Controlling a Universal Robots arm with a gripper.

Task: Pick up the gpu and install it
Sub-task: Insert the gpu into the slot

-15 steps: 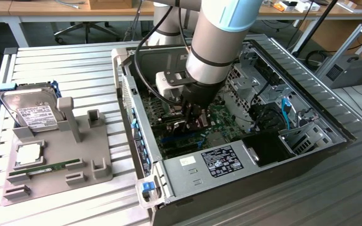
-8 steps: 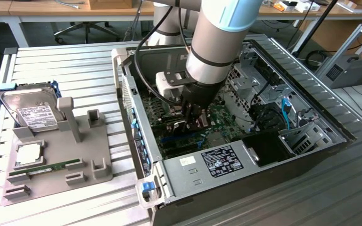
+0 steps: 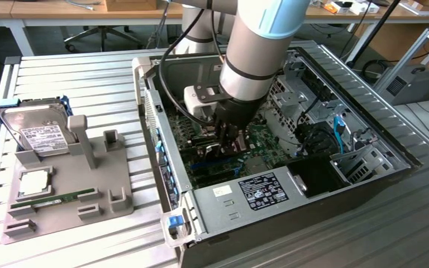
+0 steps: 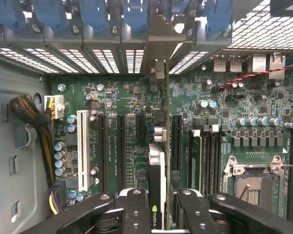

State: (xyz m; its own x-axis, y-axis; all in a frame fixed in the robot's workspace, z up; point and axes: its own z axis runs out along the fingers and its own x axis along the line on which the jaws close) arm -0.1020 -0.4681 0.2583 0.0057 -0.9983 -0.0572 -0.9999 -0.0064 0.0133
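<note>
On the slatted grey metal desk (image 3: 73, 72) lies the open black-and-silver computer case (image 3: 214, 215). The tool (image 3: 228, 146) reaches down inside it, above the green motherboard (image 4: 127, 102). Well off to one side of the tool, outside the case, a grey plastic parts holder (image 3: 73, 184) carries a boxy silver hard drive (image 3: 39, 131). The pickup looks done: the tool's fingers (image 4: 136, 209) pinch the gpu (image 4: 156, 165), a thin dark card held on edge directly beneath the tool, in line with the long black expansion slots (image 4: 121, 146). I cannot tell whether it is seated, so installation looks unfinished.
</note>
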